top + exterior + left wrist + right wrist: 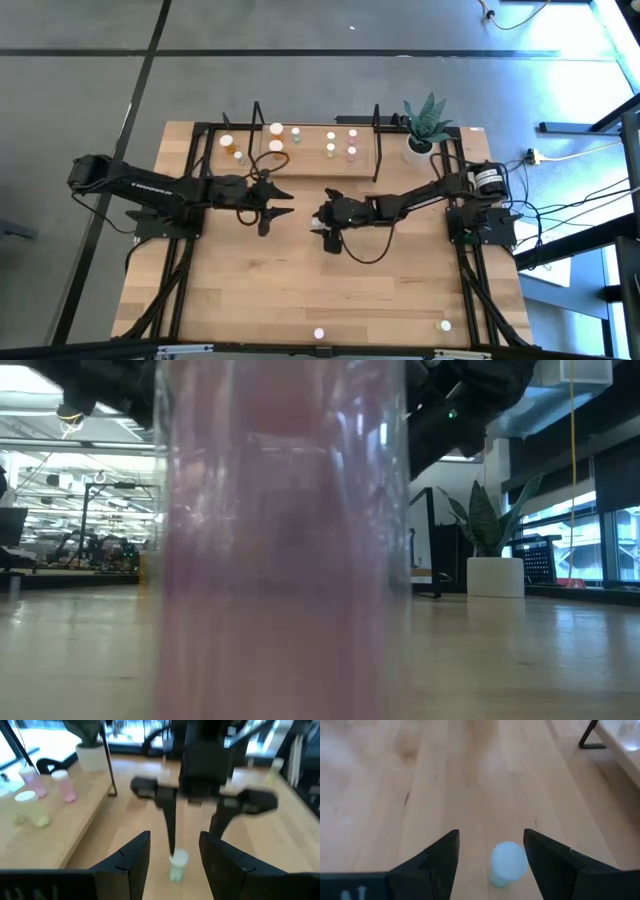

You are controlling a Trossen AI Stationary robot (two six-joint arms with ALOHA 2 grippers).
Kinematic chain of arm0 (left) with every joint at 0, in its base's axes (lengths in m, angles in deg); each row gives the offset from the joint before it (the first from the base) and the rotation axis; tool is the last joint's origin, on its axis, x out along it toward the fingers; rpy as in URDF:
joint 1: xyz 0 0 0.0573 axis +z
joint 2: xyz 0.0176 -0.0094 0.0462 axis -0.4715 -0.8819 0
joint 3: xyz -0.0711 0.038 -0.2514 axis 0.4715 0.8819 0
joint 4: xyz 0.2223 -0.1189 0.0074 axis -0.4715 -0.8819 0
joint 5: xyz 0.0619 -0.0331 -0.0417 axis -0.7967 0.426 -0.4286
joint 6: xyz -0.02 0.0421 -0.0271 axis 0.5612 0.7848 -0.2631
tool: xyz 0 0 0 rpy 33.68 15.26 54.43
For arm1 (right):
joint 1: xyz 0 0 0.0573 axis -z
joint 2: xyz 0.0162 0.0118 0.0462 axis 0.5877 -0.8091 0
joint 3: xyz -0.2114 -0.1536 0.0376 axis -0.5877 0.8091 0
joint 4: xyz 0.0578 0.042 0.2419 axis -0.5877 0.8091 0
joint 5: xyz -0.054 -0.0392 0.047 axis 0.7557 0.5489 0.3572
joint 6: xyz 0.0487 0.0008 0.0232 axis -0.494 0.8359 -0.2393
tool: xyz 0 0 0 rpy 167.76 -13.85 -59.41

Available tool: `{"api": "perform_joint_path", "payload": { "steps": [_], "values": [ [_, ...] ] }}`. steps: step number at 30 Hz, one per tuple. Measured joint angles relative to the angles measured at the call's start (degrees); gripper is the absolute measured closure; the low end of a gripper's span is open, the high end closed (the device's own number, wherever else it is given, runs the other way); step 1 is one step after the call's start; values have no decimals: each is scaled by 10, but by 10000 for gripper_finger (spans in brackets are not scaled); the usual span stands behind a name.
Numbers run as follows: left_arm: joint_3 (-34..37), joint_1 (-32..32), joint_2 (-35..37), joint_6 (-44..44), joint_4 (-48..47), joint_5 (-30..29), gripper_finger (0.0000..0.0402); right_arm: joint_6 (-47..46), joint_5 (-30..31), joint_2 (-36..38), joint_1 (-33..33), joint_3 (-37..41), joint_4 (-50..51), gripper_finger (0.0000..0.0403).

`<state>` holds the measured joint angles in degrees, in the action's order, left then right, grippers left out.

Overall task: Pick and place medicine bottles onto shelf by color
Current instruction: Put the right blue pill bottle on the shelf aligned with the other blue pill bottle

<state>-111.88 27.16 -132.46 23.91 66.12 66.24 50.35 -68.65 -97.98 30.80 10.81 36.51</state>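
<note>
A small pale-green bottle with a white cap stands on the table between the two arms, also in the left wrist view. My right gripper hangs open just above it, one finger on each side. My left gripper faces it from the table's left, open with nothing between its fingers. At the table's far edge, the shelf carries several bottles: orange, whitish, yellow-green and pink. My right gripper has one finger reaching down right beside the bottle's white cap. Whether that finger touches the cap I cannot tell. The bottle stands upright on the table on its own base.
A white plant pot stands at the shelf's right end. A pink bottle stands at the table's near edge, filling the low view. Another bottle stands near the front right. Bare wood lies between the arms and the near edge.
</note>
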Motion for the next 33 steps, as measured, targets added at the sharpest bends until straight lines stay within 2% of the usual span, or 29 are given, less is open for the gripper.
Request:
{"api": "perform_joint_path", "payload": {
  "steps": [4,9,15,21,29,33],
  "values": [
    [-76,-4,0,33,-148,1,240,0,0,33,0,0,15,179],
    [-145,-12,-1,34,-261,1,239,-1,0,108,-2,0,68,179],
    [-152,-27,-14,32,-266,1,239,18,0,208,-19,0,107,179],
    [-159,-42,-77,12,-258,1,240,52,-2,272,-46,0,106,179],
    [-228,-46,-202,16,-256,-12,240,48,-1,285,-59,0,107,179],
    [-250,-46,-246,17,-256,0,239,46,-1,285,-59,0,107,179]
  ]
}}
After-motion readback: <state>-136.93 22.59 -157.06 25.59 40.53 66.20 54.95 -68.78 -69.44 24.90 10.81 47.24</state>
